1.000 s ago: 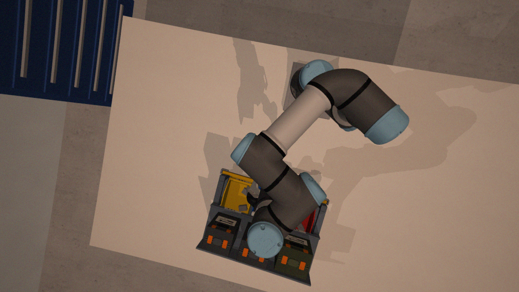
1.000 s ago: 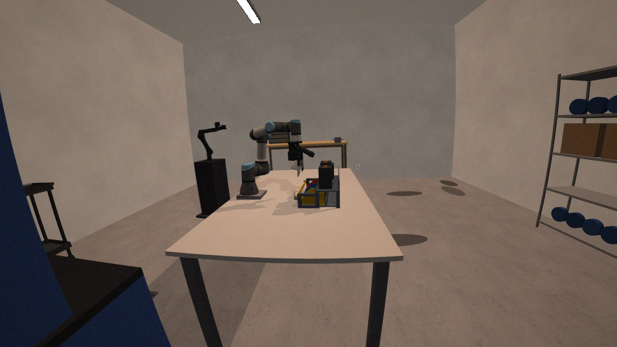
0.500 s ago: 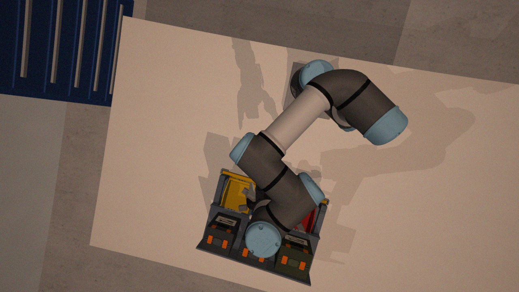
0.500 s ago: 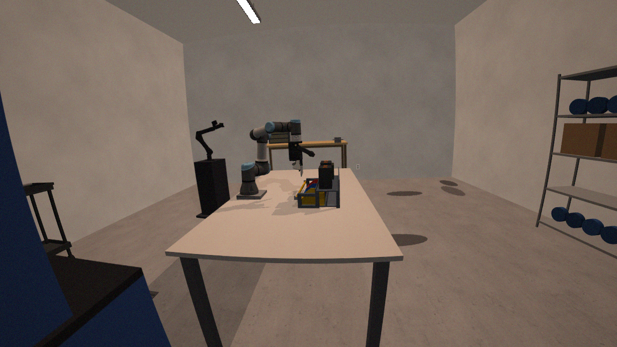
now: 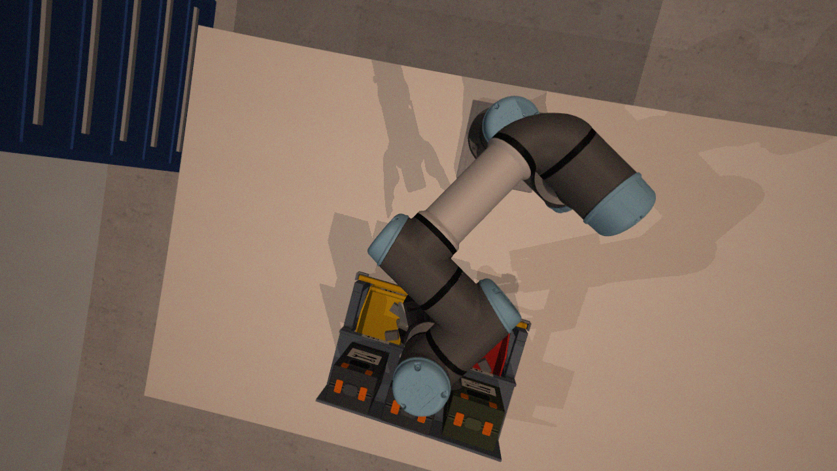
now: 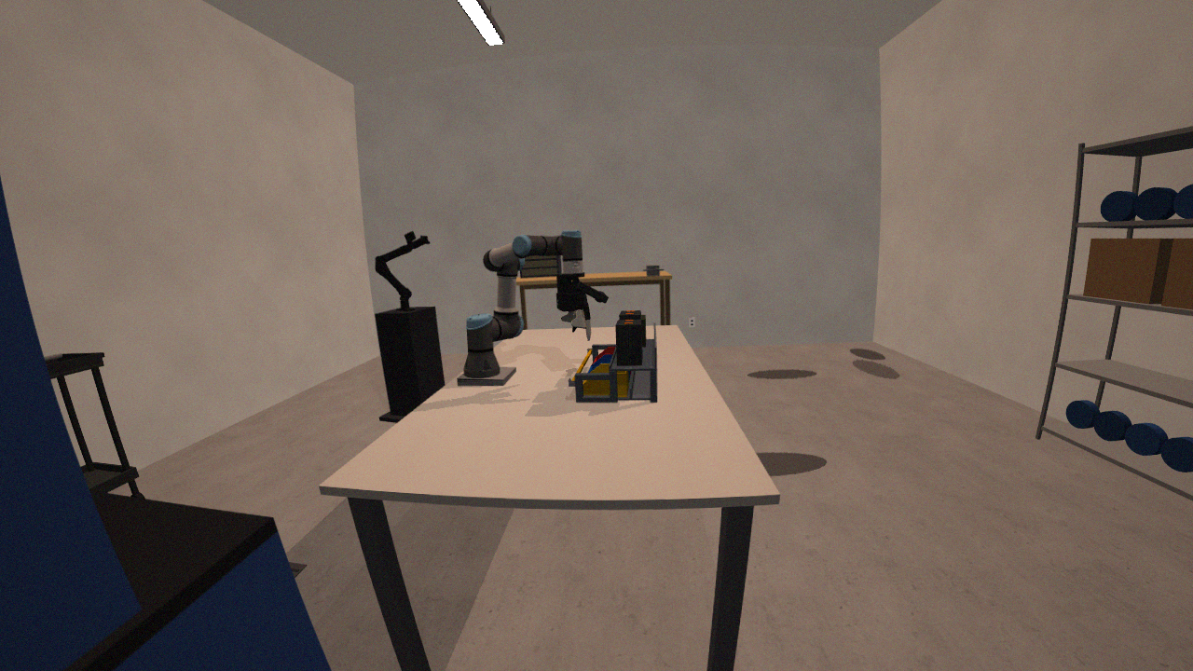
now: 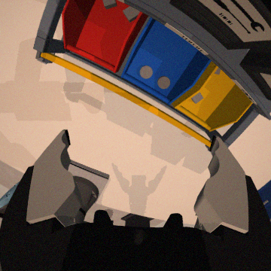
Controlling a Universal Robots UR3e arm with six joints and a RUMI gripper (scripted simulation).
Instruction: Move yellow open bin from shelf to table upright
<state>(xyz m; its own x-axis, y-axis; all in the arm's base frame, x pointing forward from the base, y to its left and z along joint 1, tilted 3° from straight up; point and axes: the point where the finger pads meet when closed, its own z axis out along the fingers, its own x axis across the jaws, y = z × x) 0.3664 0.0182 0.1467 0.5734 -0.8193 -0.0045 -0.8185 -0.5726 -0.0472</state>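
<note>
My dark grey arm with blue joint caps (image 5: 479,187) (image 6: 506,287) reaches out bent from its base, wrist dropping toward the tabletop. My black two-jaw claw with grey fingers (image 6: 575,325) hangs above the grey shelf (image 5: 346,333) (image 6: 615,385) (image 7: 47,31), spread fully wide, holding nothing. The yellow open bin (image 5: 377,313) (image 6: 596,385) (image 7: 220,99) sits in the shelf, grey parts inside, beside the blue open bin (image 7: 159,56).

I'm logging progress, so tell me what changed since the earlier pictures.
The gripper turned and shifted slightly toward the top view's left. The background arm swung slightly left in the exterior view. Nothing was grasped; the yellow bin stayed in the shelf.
</note>
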